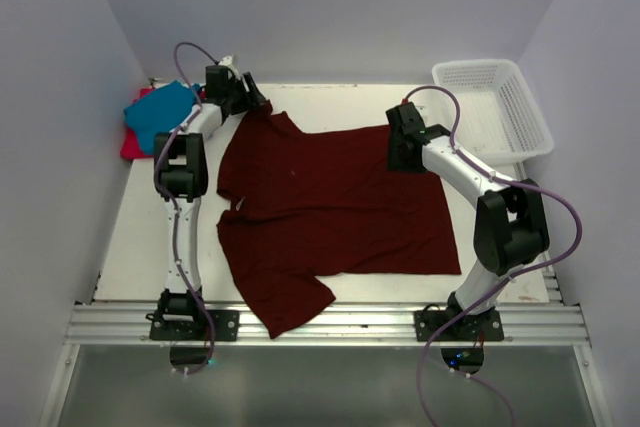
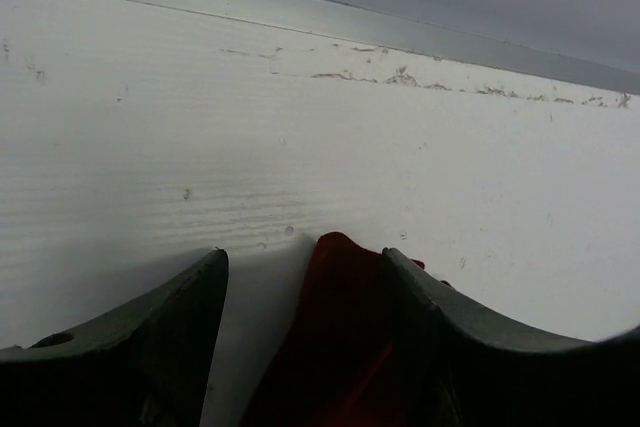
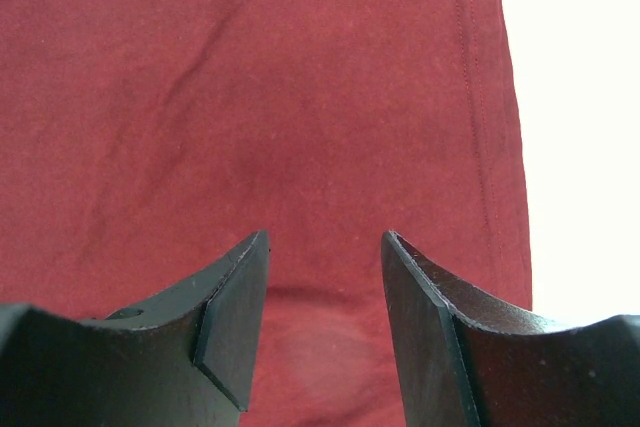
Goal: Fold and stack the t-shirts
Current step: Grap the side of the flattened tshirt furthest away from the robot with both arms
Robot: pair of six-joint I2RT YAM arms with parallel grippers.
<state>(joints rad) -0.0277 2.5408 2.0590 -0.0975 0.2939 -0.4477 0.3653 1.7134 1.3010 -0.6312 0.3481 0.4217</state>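
From the top camera you see the maroon t-shirt spread flat across the table. Its near sleeve lies over the table's near edge. Your left arm runs up along the shirt's left side with the elbow bent. Its forearm reaches to the far sleeve, where the left gripper sits at the sleeve tip. Your right arm folds back from its base and reaches inward, and the right gripper points down onto the shirt's far right part. The teal t-shirt lies bunched on the red-pink t-shirt, to the far left of the maroon one. The white basket stands off the maroon shirt's far right.

In the left wrist view, the left gripper is low over the table with its jaws spread. A tip of maroon cloth lies between them, close to the right-hand finger, and bare table shows on the other side. Nothing is clamped. Whether the cloth actually touches that finger is hard to tell.

In the right wrist view, the right gripper hangs over the maroon cloth with its jaws apart and nothing between them. The shirt's hem seam runs just right of them.
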